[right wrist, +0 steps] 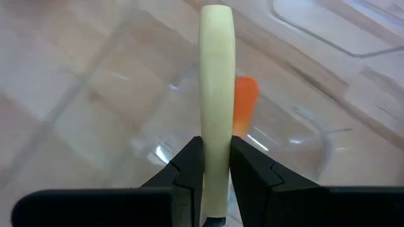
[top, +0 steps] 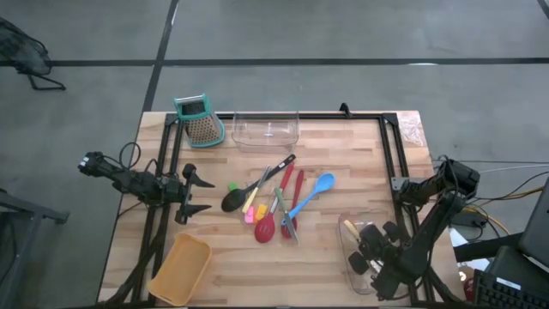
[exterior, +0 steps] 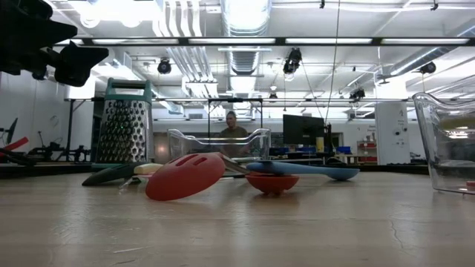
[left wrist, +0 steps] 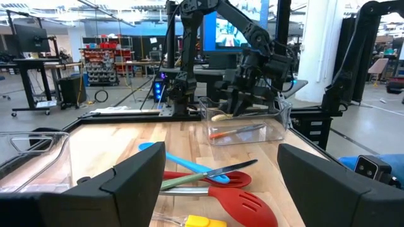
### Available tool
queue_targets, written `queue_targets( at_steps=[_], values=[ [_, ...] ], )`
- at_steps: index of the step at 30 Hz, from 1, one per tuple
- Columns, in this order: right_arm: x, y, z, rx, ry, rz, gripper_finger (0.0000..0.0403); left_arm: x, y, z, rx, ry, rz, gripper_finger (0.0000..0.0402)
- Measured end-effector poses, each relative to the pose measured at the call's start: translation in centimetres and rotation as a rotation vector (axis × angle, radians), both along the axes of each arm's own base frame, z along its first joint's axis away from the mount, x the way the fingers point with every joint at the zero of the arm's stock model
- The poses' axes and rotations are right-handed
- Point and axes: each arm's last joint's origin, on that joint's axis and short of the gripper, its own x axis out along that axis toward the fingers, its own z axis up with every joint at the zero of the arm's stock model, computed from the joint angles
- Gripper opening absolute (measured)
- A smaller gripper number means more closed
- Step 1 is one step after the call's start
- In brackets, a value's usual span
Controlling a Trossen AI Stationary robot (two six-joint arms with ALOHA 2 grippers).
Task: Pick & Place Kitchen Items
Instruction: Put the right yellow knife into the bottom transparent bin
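Right fingers (right wrist: 216,165): closed on a cream-handled utensil (right wrist: 216,82), pinching its handle from both sides; the handle runs straight out from between them.
Right gripper position: over the clear bin (top: 358,257) at the table's near right corner, seen in the high view (top: 375,243); the handle's pale tip pokes out beside the gripper (top: 349,228).
Inside that bin: an orange-handled tool (right wrist: 245,101) lies on the clear floor just beside the cream handle; the left wrist view shows it as a thin orange and metal piece (left wrist: 237,132).
Left fingers (left wrist: 136,180): spread wide apart, holding nothing.
Left gripper position: at the table's left edge (top: 190,196), pointing toward the pile of utensils, apart from them.
Utensil pile: in the table's middle lie a black ladle (top: 233,201), a blue spoon (top: 314,192), a red slotted spoon (top: 266,227), a second red spoon, a yellow piece (top: 252,206), a pink piece (top: 249,216) and a small green piece (top: 232,184), overlapping or touching one another except the green one, which sits just beside the ladle.
Other bins: a second clear bin (top: 266,130) at the far edge; a tan bin (top: 182,269) at the near left corner.
Grater (top: 199,120): teal-topped, standing at the far left, next to the far clear bin.
Table (top: 343,163): light wood planks.
Room: a person (exterior: 234,130) shows far behind the table in the low view.
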Motion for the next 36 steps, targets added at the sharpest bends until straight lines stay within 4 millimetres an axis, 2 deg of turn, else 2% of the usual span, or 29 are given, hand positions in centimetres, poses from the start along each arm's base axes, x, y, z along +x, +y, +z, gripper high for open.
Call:
queue_targets(
  at_steps=[13,28,36],
  values=[
    [-0.7,-0.9,-2.6,0.044,0.014,-0.014,0.0056,0.0,0.0,0.0,0.000,0.000,0.000,0.0312],
    [-0.5,-1.0,-2.8,0.063,0.048,-0.019,0.0065,0.0,0.0,0.0,0.000,0.000,0.000,0.0312],
    [-0.5,-1.0,-2.5,0.078,0.039,-0.020,0.0106,0.0,0.0,0.0,0.000,0.000,0.000,0.0312]
  ],
)
